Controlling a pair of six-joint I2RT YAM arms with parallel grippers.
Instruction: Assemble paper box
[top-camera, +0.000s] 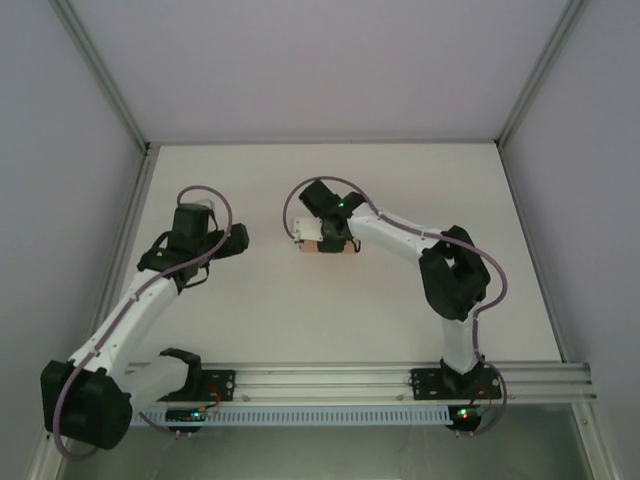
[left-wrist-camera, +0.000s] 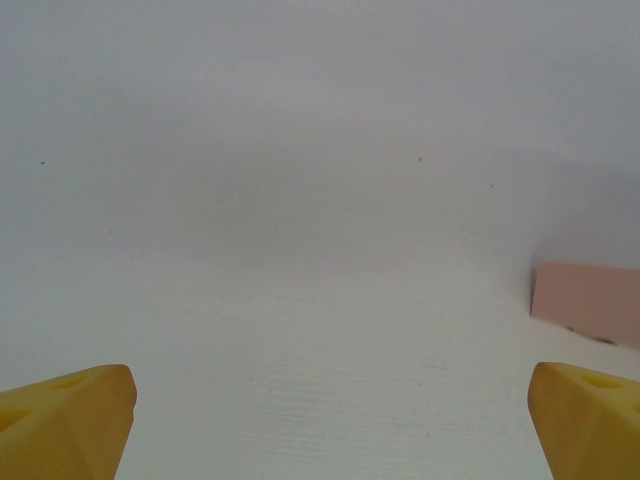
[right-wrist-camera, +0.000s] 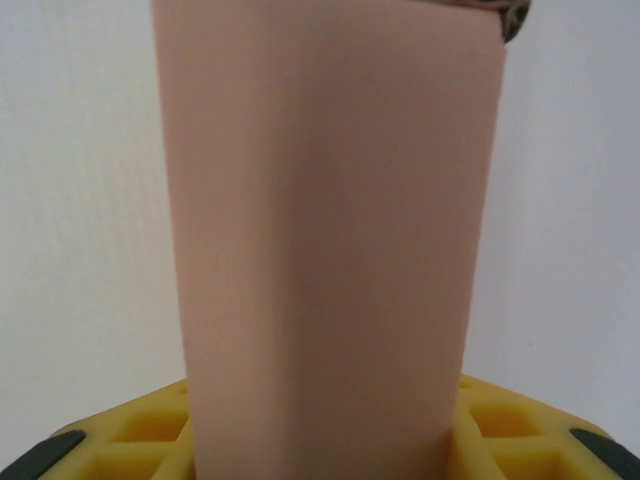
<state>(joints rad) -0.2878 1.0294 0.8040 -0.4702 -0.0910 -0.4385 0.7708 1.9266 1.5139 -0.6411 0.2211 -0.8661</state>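
The right tool clasped the salmon-pink paper box between its 2 yellow fingers, near the middle of the white table. The left tool hung released, fingers spread wide, over the table to the box's left.

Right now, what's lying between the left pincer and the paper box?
Bare table lies between the left pincer and the paper box, seen in the left wrist view.

White counter lying flat under soft, even light. Pale lavender walls close it in on three sides, silver frame posts running down the back corners.
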